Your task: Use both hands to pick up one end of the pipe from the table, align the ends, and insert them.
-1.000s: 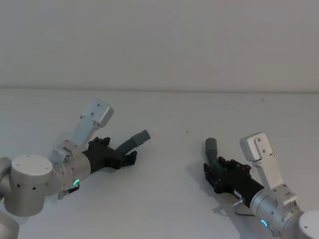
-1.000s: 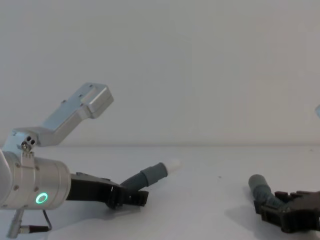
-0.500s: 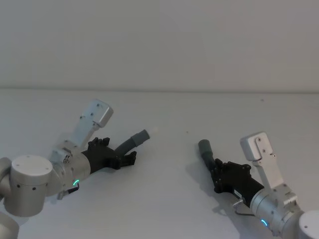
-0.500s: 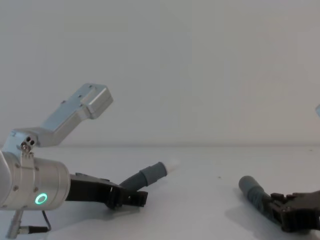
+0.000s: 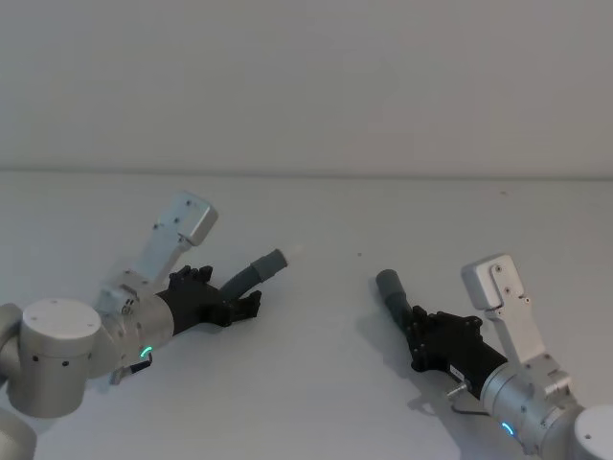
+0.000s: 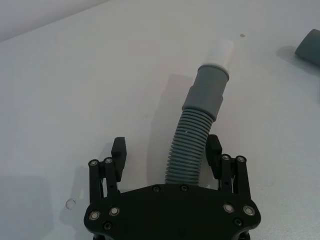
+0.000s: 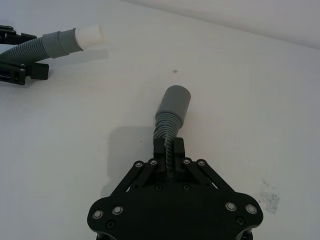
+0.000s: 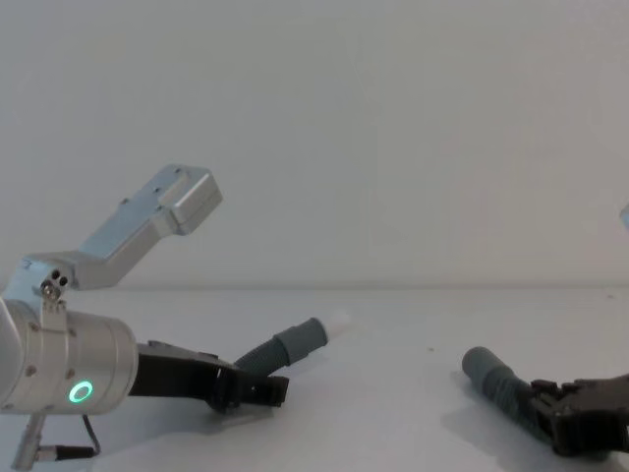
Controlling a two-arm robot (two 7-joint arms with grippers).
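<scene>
Between right fingers (image 7: 178,148), grey hose (image 7: 172,107)

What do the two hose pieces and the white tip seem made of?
The white-tipped hose piece and the plain grey hose piece look like matte grey flexible plastic: ribbed, curved bodies, no gloss. The white tip looks smooth, likely hard plastic.

Silver arms (image 5: 57,355), green ring lights (image 8: 82,391); black screw-studded left gripper (image 6: 167,146), right gripper (image 7: 169,145).
</scene>
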